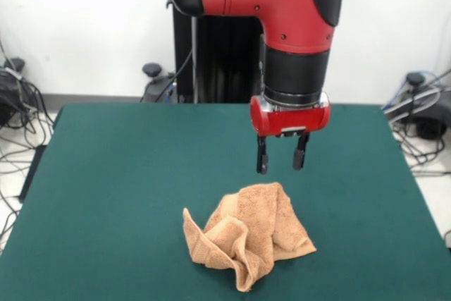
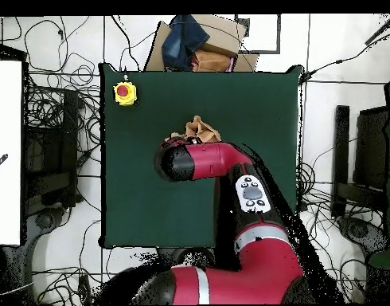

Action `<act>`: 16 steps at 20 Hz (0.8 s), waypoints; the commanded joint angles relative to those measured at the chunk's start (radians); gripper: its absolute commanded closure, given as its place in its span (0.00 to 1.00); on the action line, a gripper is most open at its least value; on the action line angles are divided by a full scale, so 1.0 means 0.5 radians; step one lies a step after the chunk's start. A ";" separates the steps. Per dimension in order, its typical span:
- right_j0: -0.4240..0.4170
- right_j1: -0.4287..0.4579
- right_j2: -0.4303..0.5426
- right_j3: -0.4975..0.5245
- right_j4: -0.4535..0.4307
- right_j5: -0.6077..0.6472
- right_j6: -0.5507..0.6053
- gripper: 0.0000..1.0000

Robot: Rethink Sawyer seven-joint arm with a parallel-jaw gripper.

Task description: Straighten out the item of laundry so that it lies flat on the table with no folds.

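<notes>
Tabletop (image 1: pixel 106 174): a wide dark green felt surface, bare across its whole left part in the front view; cables trail on the floor beyond its left edge.
Button box (image 2: pixel 125 93): seen from overhead only, a small yellow box with a red button sits near one corner of the green top, well apart from the cloth.
Towel (image 1: pixel 246 234): a light orange-tan terry cloth, lying crumpled in a heap on the tabletop, a little right of the middle and toward the near edge in the front view. Several folds stand up; one flap curls over at the left side, and a corner hangs toward the front edge. It is far from flat. From overhead only a small tan lump shows past the arm's wrist.
Claw (image 1: pixel 281 154): it hangs above the towel, just over the heap's back edge, clear of the cloth. Its two black fingers (image 1: pixel 262 156) point straight down and stand apart with green felt visible between them, so it is spread and holds nothing.
Arm (image 1: pixel 282 5): red and black, it comes down from above to a red wrist block right over the claw.
Clutter (image 2: pixel 202 44): from overhead, cardboard and a dark blue cloth lie beyond the tabletop's far edge.
</notes>
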 commanded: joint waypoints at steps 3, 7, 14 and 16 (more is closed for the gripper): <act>-0.034 0.161 -0.009 0.105 -0.138 -0.142 0.170 0.00; -0.038 0.196 -0.019 0.079 -0.135 -0.153 0.166 0.00; 0.001 0.253 -0.067 -0.019 -0.120 -0.094 0.154 0.00; -0.025 0.294 -0.055 -0.026 -0.119 -0.112 0.150 0.00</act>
